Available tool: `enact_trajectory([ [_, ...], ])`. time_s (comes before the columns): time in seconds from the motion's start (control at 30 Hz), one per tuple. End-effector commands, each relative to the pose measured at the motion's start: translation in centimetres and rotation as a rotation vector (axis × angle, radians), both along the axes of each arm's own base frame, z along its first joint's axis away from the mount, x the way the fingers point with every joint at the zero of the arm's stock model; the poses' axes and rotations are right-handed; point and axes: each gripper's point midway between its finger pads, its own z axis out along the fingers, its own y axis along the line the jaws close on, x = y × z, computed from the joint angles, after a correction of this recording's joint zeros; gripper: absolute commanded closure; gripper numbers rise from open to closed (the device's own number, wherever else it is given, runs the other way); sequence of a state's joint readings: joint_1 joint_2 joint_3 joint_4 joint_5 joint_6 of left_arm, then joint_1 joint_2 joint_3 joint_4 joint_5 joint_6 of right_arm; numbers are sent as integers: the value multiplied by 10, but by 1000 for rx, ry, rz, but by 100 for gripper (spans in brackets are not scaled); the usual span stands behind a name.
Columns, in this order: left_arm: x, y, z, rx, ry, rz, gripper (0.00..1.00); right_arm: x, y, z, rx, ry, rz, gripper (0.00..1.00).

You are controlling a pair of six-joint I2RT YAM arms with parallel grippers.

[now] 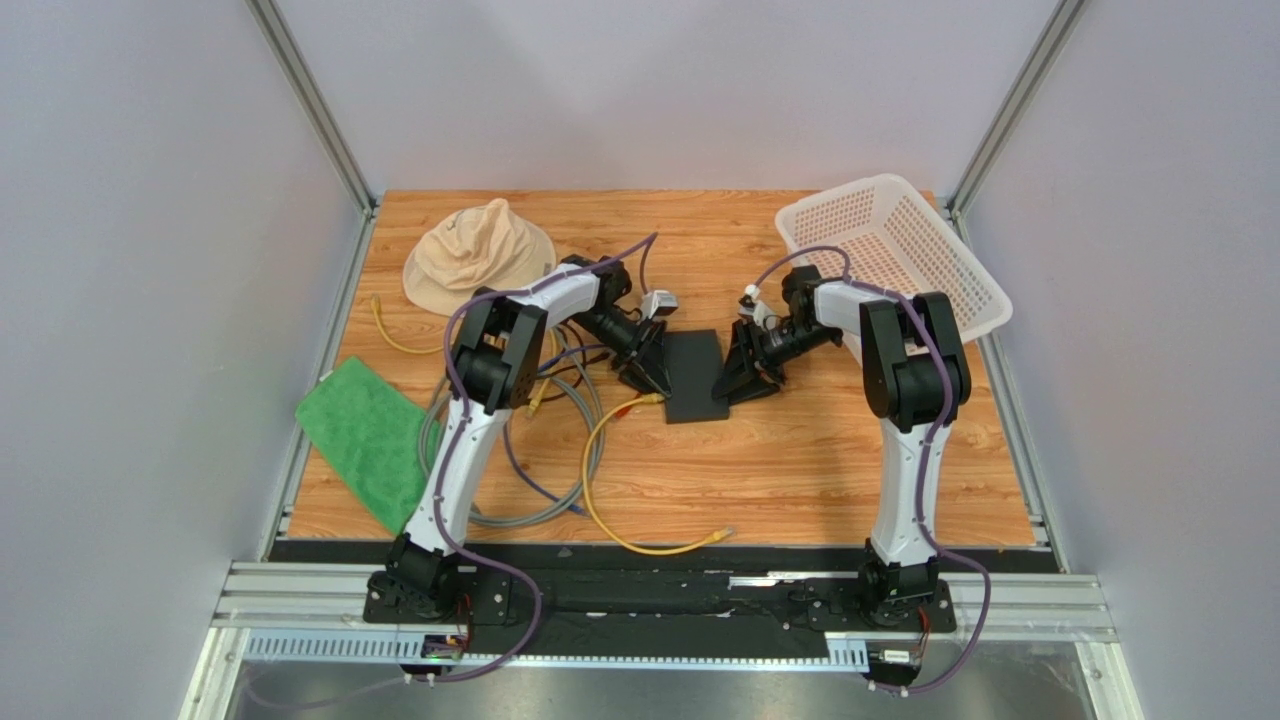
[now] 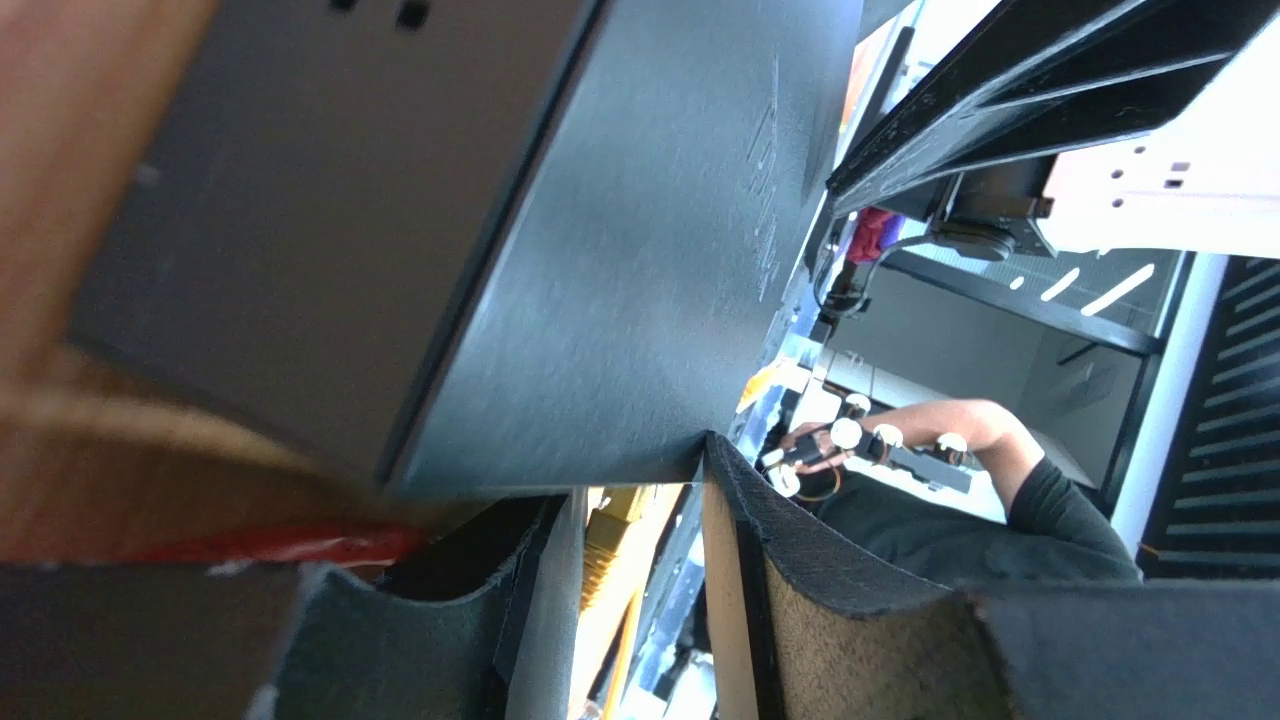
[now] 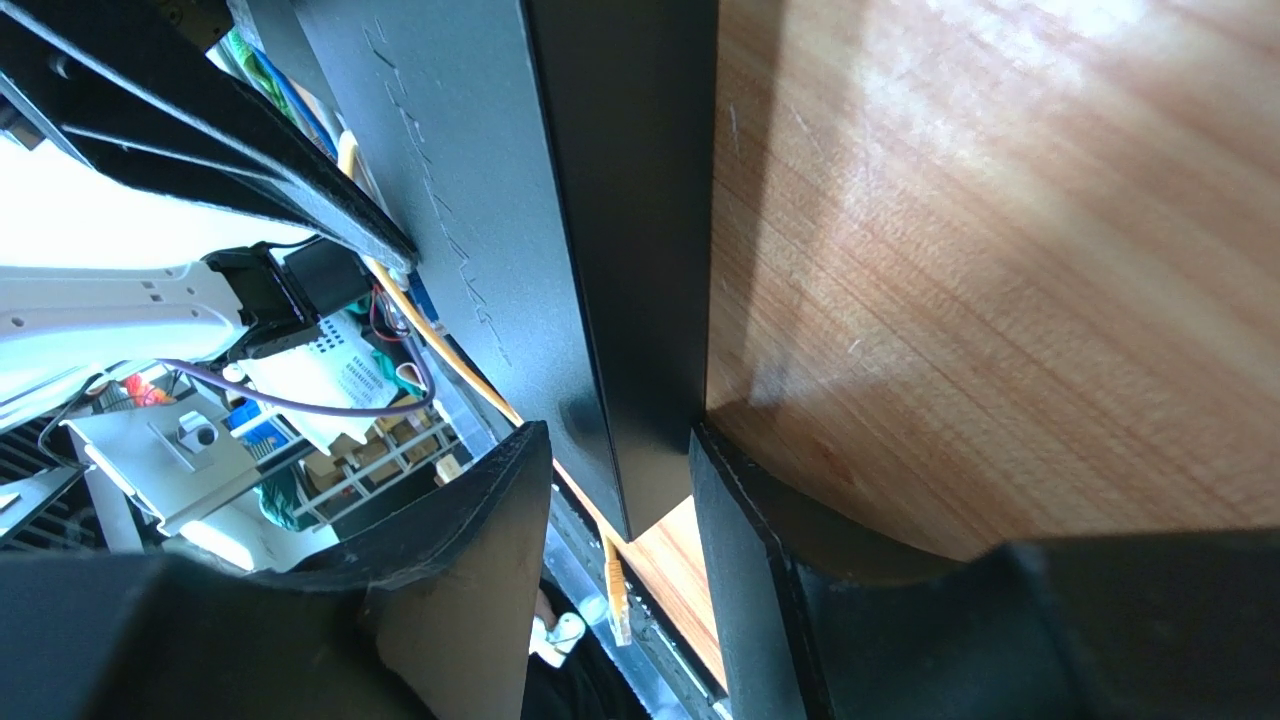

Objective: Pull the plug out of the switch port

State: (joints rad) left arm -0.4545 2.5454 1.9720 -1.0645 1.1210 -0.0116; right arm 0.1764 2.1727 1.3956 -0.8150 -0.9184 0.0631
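The switch (image 1: 694, 375) is a flat matte black box in the middle of the wooden table, between my two grippers. In the left wrist view it fills the upper frame. A yellow plug (image 2: 613, 548) shows beyond its edge, through the gap between my fingers. My left gripper (image 2: 639, 480) is at the switch's edge, with the plug beyond its fingers. The plug's yellow cable (image 1: 601, 450) curls toward the near edge. From the other side, my right gripper (image 3: 619, 450) is shut on the switch's corner (image 3: 601, 225), one finger on each face.
A white basket (image 1: 902, 255) stands tilted at the back right. A beige hat (image 1: 473, 248) lies at the back left. A green cloth (image 1: 365, 435) lies on the left edge, and grey cables (image 1: 556, 450) loop beside the left arm.
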Motion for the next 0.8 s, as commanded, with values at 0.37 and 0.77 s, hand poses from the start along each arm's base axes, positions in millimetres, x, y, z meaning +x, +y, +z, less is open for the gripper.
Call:
enact_trajectory([
  [0.37,-15,-18,62,-488,-121,-97,59,-31,-5,-54,-138,112,68,51],
  [0.77,-13,-17,37,-355,-58,-91,82,-31,-5,-54,-145,105,81,51],
])
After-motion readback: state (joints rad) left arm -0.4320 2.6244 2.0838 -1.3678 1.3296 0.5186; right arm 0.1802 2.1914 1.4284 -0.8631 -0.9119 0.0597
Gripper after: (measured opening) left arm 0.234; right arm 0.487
